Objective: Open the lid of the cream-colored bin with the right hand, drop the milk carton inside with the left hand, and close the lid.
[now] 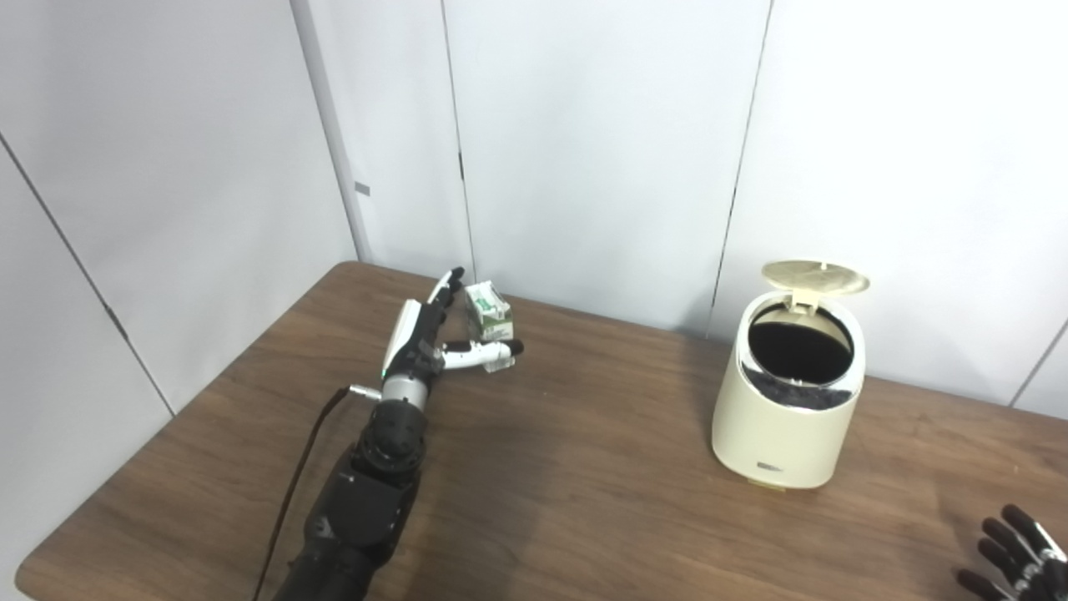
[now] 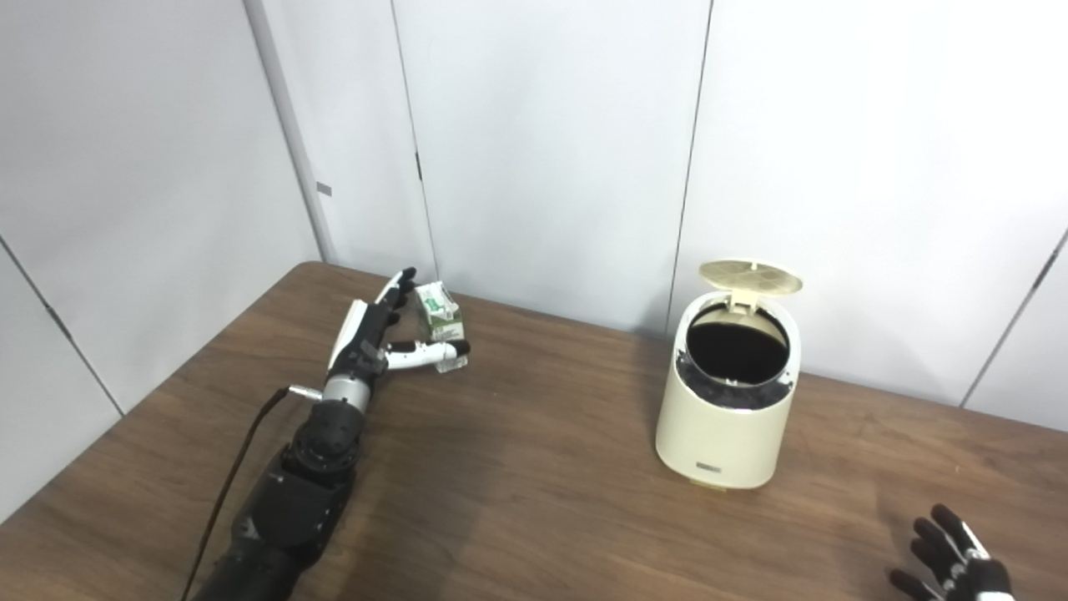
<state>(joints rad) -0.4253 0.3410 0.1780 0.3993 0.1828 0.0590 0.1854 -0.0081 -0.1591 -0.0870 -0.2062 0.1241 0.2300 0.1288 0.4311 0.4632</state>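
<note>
Your cream-coloured plastic bin (image 1: 784,417) at right stands with its round lid (image 1: 815,276) up. At centre-left, your left hand (image 1: 434,334) spreads open around the small green-and-white milk carton (image 1: 490,312), not yet gripping. At lower right, your right hand (image 1: 1022,555) waits open and empty. Lifting, dropping and closing remain.

Cream bin (image 1: 784,417) lid (image 1: 815,276) up — green-white carton (image 1: 489,311) upright, far-left.

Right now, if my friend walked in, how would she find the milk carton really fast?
Start at the brown wooden table and look to its far left corner by the white wall. There the robot's left hand reaches out with fingers spread beside the milk carton. It is a small white box with green print, much smaller than the cream-colored bin standing open on the right.
</note>
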